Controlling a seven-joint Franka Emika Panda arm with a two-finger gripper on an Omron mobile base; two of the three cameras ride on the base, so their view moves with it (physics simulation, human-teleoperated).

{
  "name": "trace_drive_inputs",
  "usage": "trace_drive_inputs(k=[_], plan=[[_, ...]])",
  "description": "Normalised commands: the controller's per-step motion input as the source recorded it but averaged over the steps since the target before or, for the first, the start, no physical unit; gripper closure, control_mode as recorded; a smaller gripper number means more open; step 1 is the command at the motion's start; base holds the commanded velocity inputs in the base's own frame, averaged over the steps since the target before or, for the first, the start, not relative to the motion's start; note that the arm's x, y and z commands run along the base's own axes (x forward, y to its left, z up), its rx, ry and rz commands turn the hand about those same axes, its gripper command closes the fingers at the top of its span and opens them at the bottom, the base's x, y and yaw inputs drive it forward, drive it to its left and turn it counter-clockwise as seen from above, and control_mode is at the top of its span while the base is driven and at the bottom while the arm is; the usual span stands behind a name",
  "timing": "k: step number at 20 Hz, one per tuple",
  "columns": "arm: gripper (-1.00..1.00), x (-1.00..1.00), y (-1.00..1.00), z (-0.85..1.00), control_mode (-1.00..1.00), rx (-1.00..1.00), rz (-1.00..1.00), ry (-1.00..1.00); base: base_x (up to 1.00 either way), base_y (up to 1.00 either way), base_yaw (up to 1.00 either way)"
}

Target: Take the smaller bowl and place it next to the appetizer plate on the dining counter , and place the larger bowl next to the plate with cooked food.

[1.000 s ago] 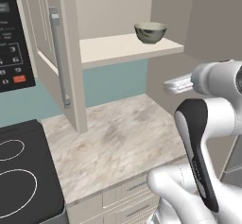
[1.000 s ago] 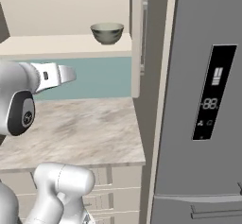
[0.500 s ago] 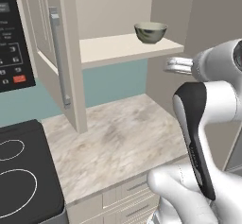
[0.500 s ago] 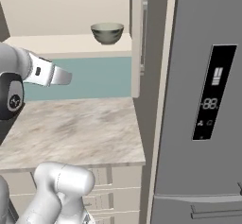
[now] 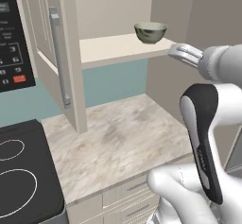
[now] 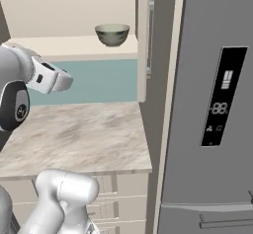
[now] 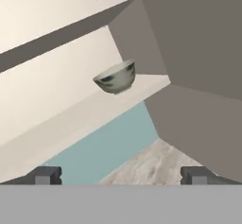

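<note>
In the left base view a black control panel [image 5: 10, 48] sits at the far left edge, with a dark cooktop [image 5: 23, 176] below it in the lower left corner. Just right of that hangs an open cabinet door [image 5: 56, 53] with a long metal handle, and below it the marble worktop [image 5: 118, 138] spreads across the middle of the frame. Higher up, on the cabinet shelf [image 5: 113, 48] at upper centre, stands a grey-green bowl [image 5: 151, 32], upright and alone near the shelf's right end. Right of the bowl and a little lower, at the upper right, the pincer [image 5: 177, 52] points toward it, apart from it and holding nothing.

In the hand view the pincer's fingertips [image 7: 45, 175] stand spread wide at the lower corners, with the bowl [image 7: 116, 78] above and between them, well apart.

In the right base view a grey refrigerator [image 6: 207, 109] takes up the right half.
</note>
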Motion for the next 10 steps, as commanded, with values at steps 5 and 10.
trace_drive_inputs(k=[5, 10], plan=[[-1.0, 0.09, -0.01, 0.65, -1.0, 0.0, -0.02, 0.02, 0.0, 0.0, 0.0], [-1.0, 0.37, -0.19, 0.23, -1.0, 0.0, -0.08, 0.1, 0.0, 0.0, 0.0]])
